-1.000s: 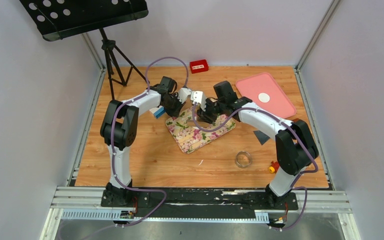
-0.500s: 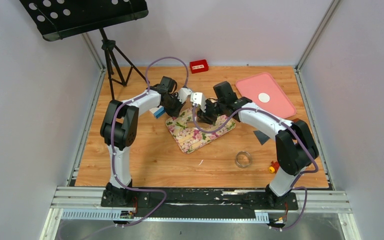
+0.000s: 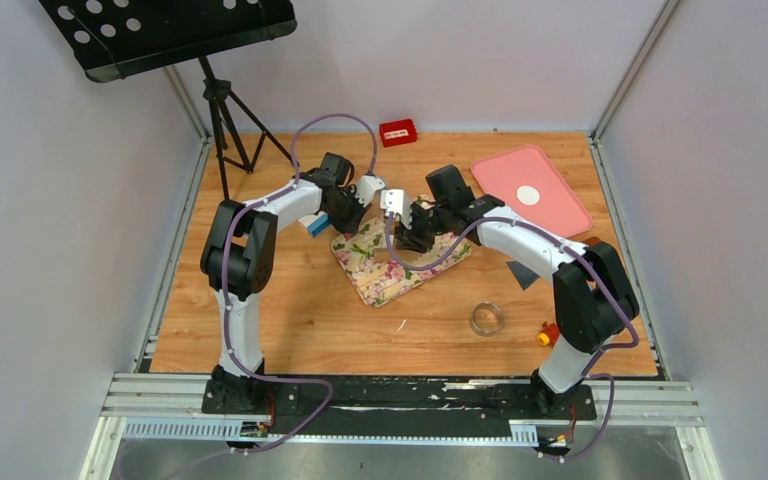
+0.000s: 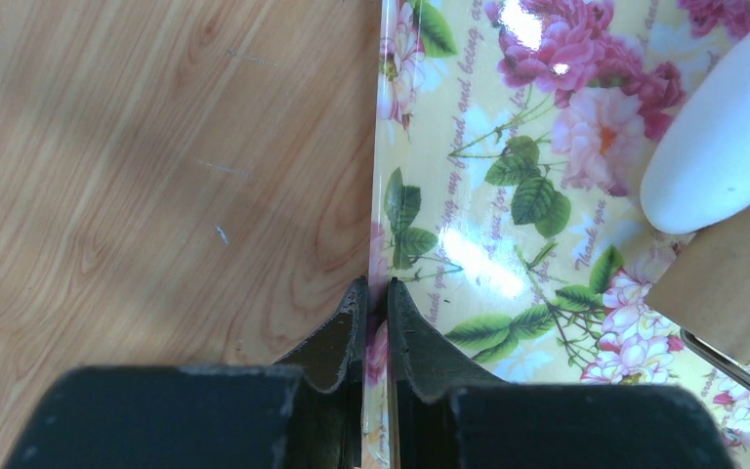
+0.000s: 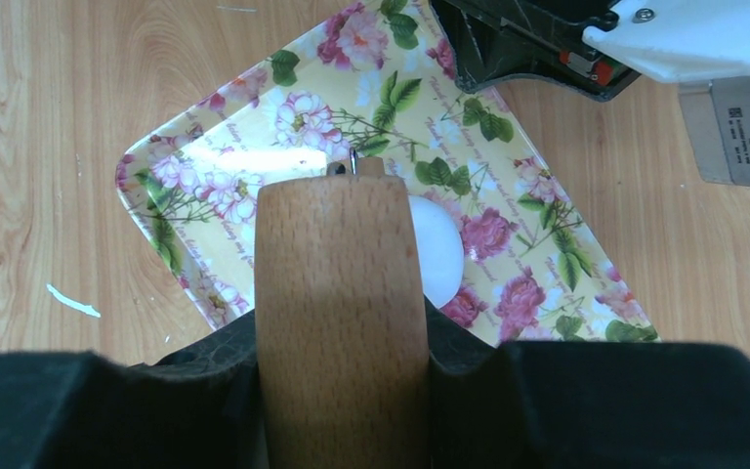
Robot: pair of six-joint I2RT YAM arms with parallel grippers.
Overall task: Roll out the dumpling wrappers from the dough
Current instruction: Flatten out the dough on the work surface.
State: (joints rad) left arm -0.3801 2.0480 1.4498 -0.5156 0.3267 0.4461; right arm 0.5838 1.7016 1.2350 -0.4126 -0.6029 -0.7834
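The left gripper (image 4: 373, 293) is clenched on the rim of the glossy yellow floral rectangular tray (image 4: 488, 254). The right gripper (image 5: 340, 357) grasps a light wooden roller handle (image 5: 337, 274). The soft white dough lump (image 5: 439, 254) lies on that tray, partly hidden behind the handle.

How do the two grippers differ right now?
The left gripper pinches the floral tray by its edge, jaws almost together; right gripper clamps the wooden roller handle, jaws wider. Left sits at the tray's edge; right is over the tray, near the dough. Both hold something.
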